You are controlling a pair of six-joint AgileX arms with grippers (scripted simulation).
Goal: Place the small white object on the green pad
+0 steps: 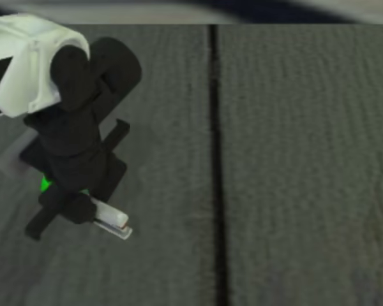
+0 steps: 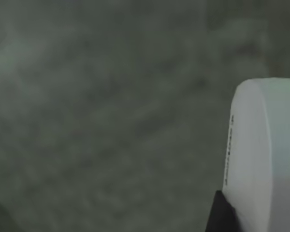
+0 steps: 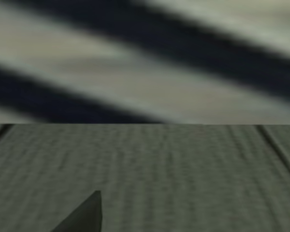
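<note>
Top view: the left arm is seen at the table's (image 1: 293,159) left side, its dark left gripper (image 1: 73,204) reaching toward about five o'clock from the white wrist casing. The small white object (image 1: 115,222) sticks out from under the gripper's tip toward four o'clock, so it is judged to be gripped at its other end, though how wide the jaws stand cannot be told. Only slivers of the green pad (image 1: 45,184) are seen, at the gripper's nine o'clock edge, the rest being covered by the arm. The object is judged to be carried over or just beside the pad; whether it touches the pad cannot be told. Release and withdrawal are taken to be left.

Left wrist view: a rounded white body (image 2: 263,154), judged to be the object held close, is shown against blurred table; no green is seen here.

Right wrist view: bare table, a dark fingertip (image 3: 84,217) and a blurred striped background are shown; the right arm is absent from the top view, and its jaws' state cannot be told.
</note>
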